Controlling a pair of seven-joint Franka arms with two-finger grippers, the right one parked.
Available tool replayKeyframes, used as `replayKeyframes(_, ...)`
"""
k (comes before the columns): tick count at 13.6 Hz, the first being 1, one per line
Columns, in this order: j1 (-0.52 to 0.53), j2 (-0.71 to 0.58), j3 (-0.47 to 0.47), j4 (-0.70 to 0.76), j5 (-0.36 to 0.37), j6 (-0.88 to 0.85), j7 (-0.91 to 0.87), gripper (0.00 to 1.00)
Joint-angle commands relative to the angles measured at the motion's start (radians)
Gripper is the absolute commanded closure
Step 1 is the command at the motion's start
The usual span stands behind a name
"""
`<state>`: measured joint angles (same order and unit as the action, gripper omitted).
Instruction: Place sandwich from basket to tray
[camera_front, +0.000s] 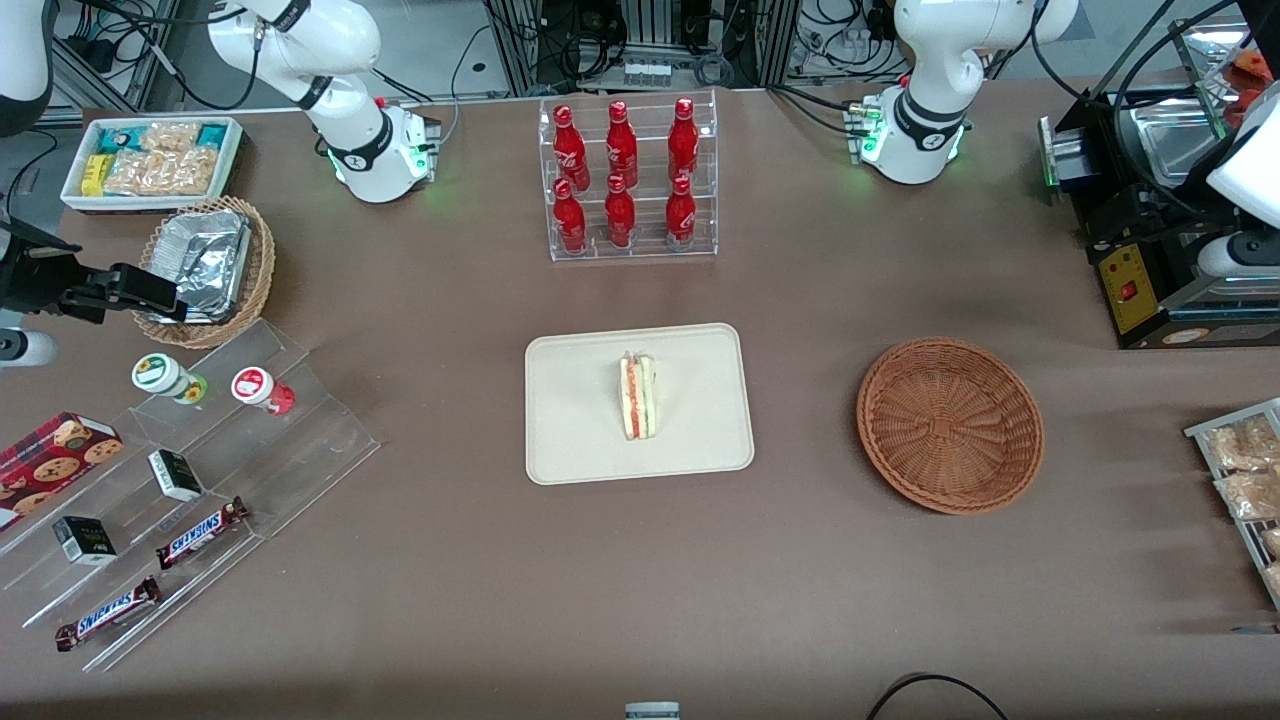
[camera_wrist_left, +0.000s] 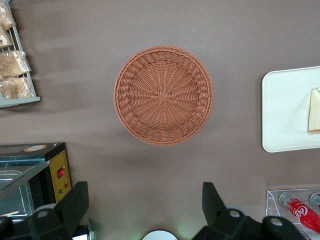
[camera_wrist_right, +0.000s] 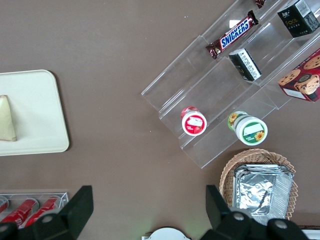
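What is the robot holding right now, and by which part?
Nothing. The tool is open and empty, hanging above the bare basket. The sandwich lies on the tray, untouched.

Your gripper (camera_wrist_left: 142, 212) hangs open high above the empty basket (camera_front: 950, 424). The table (camera_front: 800, 290) between basket and tray (camera_front: 570, 440) is bare. The bottle rack (camera_front: 628, 180) seems well apart from that path.
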<state>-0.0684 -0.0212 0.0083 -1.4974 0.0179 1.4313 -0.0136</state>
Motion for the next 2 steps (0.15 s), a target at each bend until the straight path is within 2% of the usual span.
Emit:
replayKeyframes(1, -0.002, -0.008, 0.012, -0.004, -0.015, 0.009, -0.003, 0.0)
replayKeyframes(2, -0.002, -0.006, 0.016, -0.004, -0.015, 0.009, -0.005, 0.0)
